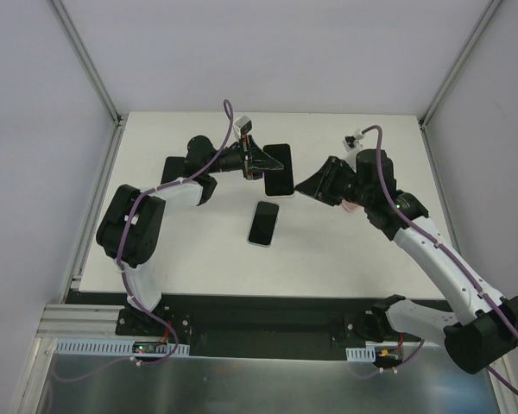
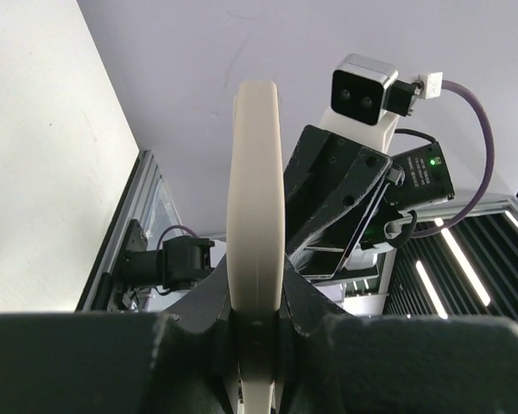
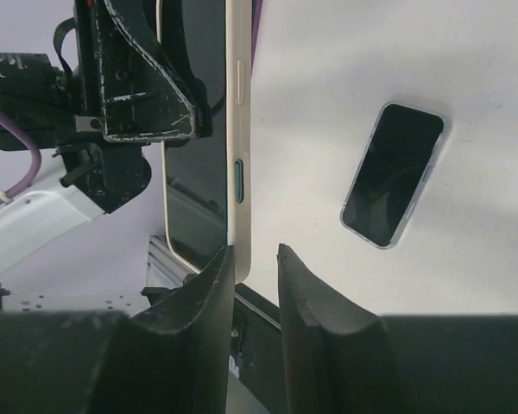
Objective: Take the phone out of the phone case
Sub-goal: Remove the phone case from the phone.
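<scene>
My left gripper (image 1: 261,162) is shut on a cream phone case (image 1: 279,168) and holds it roughly flat above the middle of the table. In the left wrist view the case's cream edge (image 2: 255,216) shows between the jaws (image 2: 257,319). In the right wrist view the case (image 3: 238,129) shows a dark glossy face and side buttons. My right gripper (image 3: 256,259) is open with the case's lower end between its fingers, touching the left one and apart from the right one. A dark-screened phone (image 1: 263,222) lies flat on the table below, also in the right wrist view (image 3: 392,174).
A flat black object (image 1: 173,166) lies on the table behind the left arm. A small pinkish thing (image 1: 351,207) shows under the right arm. Metal frame posts (image 1: 86,60) rise at the table's back corners. The right arm fills the space beyond the case in the left wrist view (image 2: 354,190).
</scene>
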